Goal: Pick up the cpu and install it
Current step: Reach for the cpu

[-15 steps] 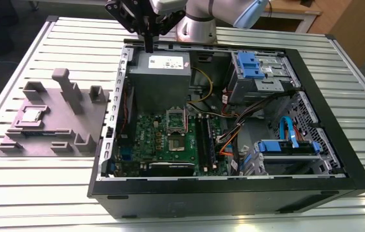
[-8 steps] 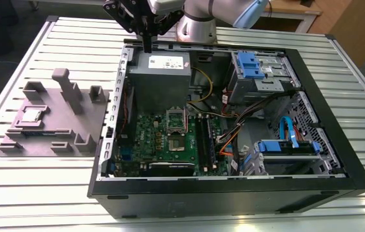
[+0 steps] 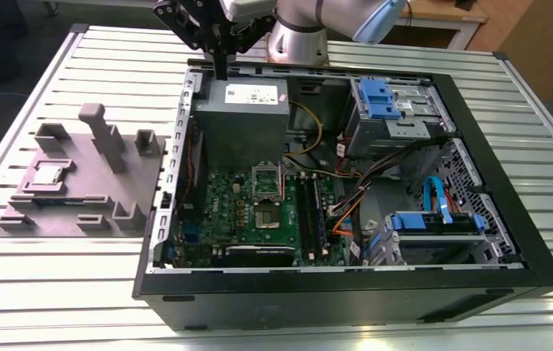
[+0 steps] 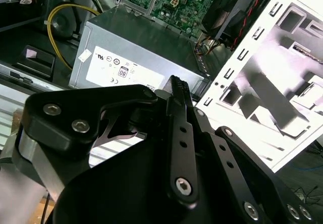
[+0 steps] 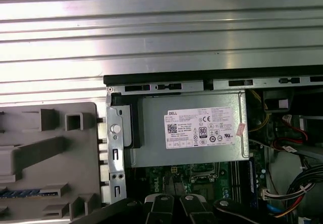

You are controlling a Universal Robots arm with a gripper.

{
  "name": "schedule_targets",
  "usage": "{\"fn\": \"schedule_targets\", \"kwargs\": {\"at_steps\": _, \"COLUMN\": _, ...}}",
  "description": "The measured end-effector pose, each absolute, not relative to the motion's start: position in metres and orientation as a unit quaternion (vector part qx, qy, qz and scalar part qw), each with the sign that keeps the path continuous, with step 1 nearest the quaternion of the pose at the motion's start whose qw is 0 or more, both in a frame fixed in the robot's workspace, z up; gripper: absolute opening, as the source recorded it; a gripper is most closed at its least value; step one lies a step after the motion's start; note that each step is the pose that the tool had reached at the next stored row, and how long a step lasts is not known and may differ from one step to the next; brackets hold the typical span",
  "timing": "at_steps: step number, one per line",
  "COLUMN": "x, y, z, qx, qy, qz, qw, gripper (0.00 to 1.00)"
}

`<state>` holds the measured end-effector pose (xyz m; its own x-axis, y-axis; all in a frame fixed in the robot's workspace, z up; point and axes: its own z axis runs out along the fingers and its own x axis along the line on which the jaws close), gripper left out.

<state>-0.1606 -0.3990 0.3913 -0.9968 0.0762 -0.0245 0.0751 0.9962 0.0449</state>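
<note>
Black gripper (image 4: 176, 85) links block much of the second wrist view, jaws closed on nothing, the power supply (image 4: 136, 47) just beyond. In the first wrist view its tips are cropped. In the exterior view the cpu (image 3: 48, 174) lies well apart from it on a grey fixture (image 3: 96, 194), case wall (image 3: 183, 146) between.

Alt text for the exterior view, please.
A shut black gripper hangs near the grey metal box in an open black computer case. The small silver square cpu lies on a grey fixture at the exterior view's left.
</note>
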Motion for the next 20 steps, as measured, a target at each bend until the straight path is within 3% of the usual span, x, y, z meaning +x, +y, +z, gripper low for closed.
{"fn": "schedule_targets", "kwargs": {"at_steps": 20, "x": -0.173, "y": -0.399, "z": 0.391, "qx": 0.038, "qy": 0.999, "qz": 0.022, "qw": 0.013, "gripper": 0.1}}
